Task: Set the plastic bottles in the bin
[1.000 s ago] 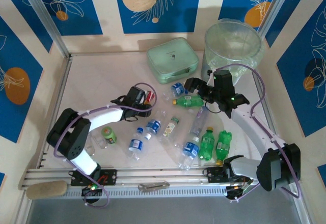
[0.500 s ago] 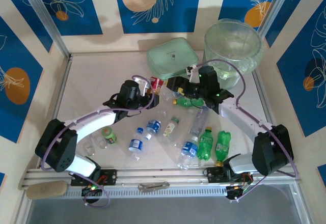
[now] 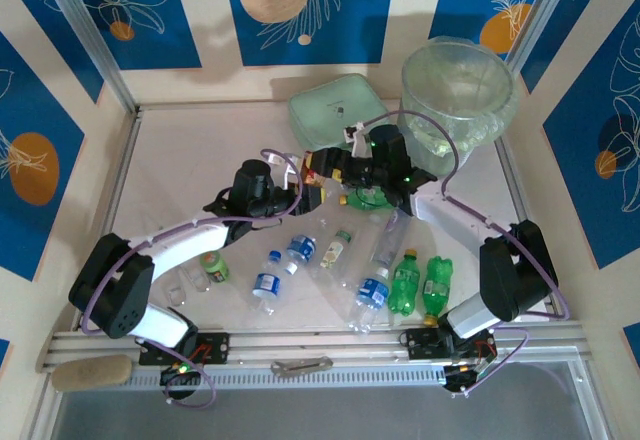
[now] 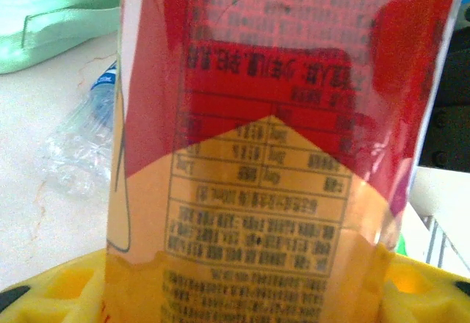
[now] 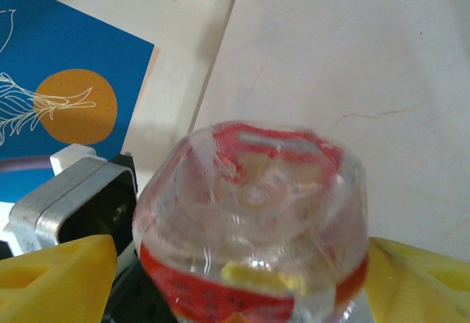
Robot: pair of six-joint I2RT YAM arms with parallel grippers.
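Bunch of loose bottles lying near, around 6 o'clock. Mid-table, the left gripper is clamped tight on the red-labelled bottle. The right gripper straddles its other end, fingers spread wide. The bin sits far back, 1 o'clock.

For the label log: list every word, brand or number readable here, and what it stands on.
red-labelled bottle: a printed table and text lines, too blurred to read.
blue-labelled bottles: label print too small to read.
green bottles: label print too small to read.
Nothing legible.
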